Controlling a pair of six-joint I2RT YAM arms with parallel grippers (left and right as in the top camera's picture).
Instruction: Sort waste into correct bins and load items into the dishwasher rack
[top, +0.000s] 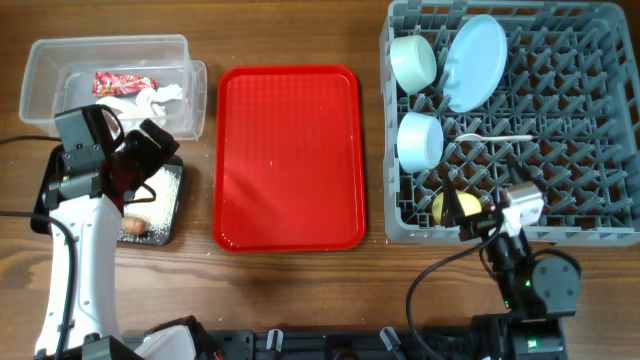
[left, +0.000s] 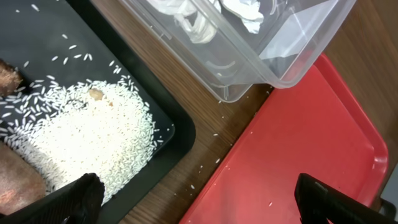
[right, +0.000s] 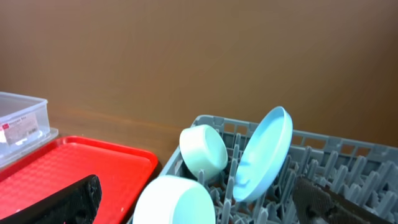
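The clear tub (top: 40, 80) holds the red snack wrapper (top: 125, 82) and the crumpled tissue (top: 140, 100). The black tray (top: 172, 225) holds white rice (top: 165, 190) and a brown lump (top: 134, 226). My left gripper (top: 150, 160) hovers open and empty over the tray's right edge (left: 199, 208), with the rice (left: 87, 137) below it and brown pieces (left: 18, 186) at the left. The grey rack (top: 600, 200) holds the green bowl (top: 413, 62), the plate (top: 475, 62), the pale blue bowl (top: 420, 140), the spoon (top: 495, 138) and the yellow cup (top: 455, 208). My right gripper (top: 478, 222) is open by the cup, at the rack's front (right: 205, 211).
The flat red tray (top: 290, 160) lies between the bins and the rack, with a few rice grains on it (left: 311, 137). Loose grains lie on the wood beside the black tray. The tub's corner (left: 249, 68) overhangs near my left gripper.
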